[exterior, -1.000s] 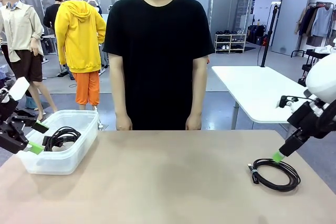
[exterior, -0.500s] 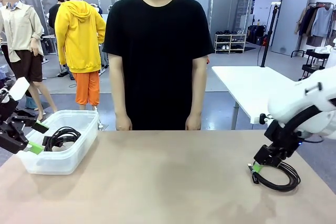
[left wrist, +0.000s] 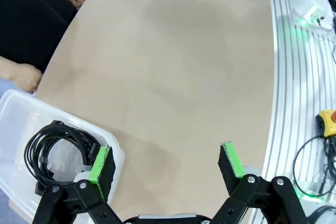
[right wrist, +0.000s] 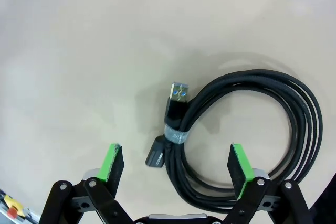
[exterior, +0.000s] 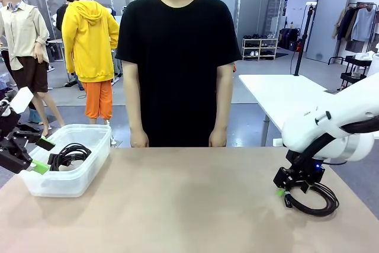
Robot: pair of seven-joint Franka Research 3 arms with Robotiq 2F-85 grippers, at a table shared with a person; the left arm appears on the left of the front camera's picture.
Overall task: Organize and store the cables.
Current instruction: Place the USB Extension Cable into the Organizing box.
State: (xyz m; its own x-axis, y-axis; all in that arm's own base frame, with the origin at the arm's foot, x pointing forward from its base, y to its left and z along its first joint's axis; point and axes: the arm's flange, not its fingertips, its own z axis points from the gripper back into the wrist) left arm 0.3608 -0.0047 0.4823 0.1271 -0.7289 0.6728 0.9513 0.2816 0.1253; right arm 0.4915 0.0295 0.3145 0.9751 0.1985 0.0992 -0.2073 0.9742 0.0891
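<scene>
The right gripper [right wrist: 176, 165], jaws wide, hangs directly over the coiled cable [right wrist: 247, 135]; its tied plug end (long axis running away from the gripper) lies between the pads.

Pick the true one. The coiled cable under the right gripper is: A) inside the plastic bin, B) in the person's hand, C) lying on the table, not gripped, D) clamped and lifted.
C. The right gripper hangs open above the coiled cable, which lies flat on the table.
</scene>
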